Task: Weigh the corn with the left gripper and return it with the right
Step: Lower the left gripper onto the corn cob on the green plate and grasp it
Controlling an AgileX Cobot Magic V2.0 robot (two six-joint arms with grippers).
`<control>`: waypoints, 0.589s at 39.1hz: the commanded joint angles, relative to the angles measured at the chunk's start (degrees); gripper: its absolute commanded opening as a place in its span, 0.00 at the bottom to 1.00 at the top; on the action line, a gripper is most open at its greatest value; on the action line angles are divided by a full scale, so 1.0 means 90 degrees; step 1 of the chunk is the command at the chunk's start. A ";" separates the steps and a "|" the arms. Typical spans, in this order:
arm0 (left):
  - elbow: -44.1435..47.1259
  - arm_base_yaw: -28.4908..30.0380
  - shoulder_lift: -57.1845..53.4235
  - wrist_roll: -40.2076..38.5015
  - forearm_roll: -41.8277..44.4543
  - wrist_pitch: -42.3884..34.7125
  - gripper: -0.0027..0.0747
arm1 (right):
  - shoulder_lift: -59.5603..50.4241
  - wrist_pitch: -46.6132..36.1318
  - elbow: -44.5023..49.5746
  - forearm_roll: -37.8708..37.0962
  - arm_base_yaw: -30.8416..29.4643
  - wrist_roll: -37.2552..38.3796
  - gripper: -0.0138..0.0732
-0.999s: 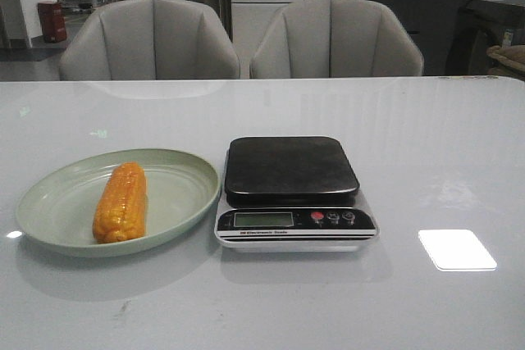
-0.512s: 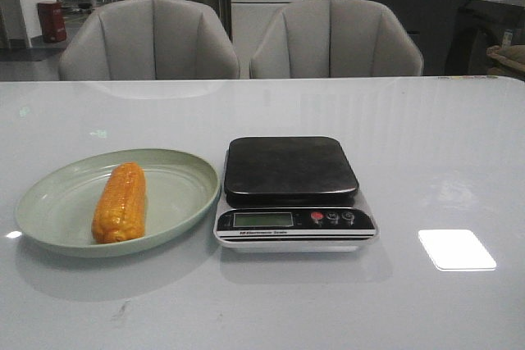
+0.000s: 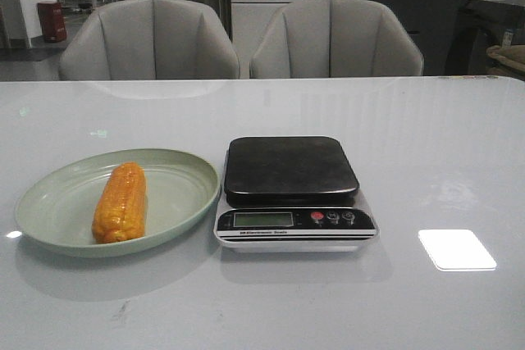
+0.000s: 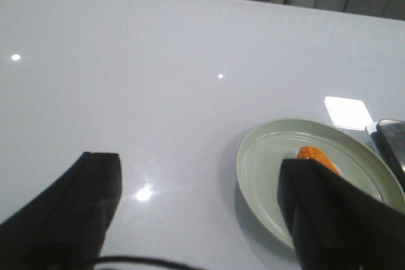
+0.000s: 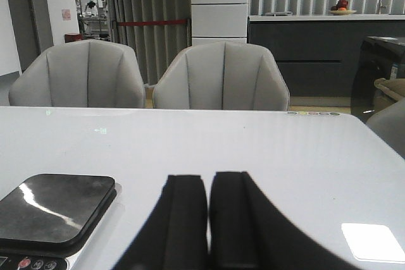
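Across the last second the front view shows almost no change: the white table (image 3: 443,153) carries the same layout, and neither arm has entered that view. I judge the task has barely started, with the first reach only just under way or still to come.

The pale green plate (image 3: 49,202) sits left of the kitchen scale (image 3: 291,194), their edges just beside each other. The scale's dark platform (image 3: 291,170) is bare, so nothing is weighed yet.

The corn (image 3: 120,201) lies lengthwise in the plate, where it lay a second ago.

The left hand (image 4: 209,213) hangs above the table with its fingers spread wide and nothing between them; the plate and the corn's tip sit close to one finger (image 4: 335,219).

The right hand (image 5: 207,219) is partly open, fingers close together and empty, with the scale off to one side.
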 commanded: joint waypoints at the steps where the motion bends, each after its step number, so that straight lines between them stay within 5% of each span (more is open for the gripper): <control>1: -0.0479 -0.0085 0.0342 -0.0007 -0.0108 -0.0176 0.81 | -0.0129 -0.0502 0.0068 -0.0063 -0.0034 -0.0019 0.37; 13: -0.1702 -0.1343 0.2005 0.0069 -0.0129 0.0429 0.80 | -0.0129 -0.0502 0.0068 -0.0063 -0.0034 -0.0019 0.37; 23: -0.2514 -0.2281 0.3857 -0.0032 -0.0246 0.0378 0.65 | -0.0129 -0.0502 0.0068 -0.0063 -0.0034 -0.0019 0.37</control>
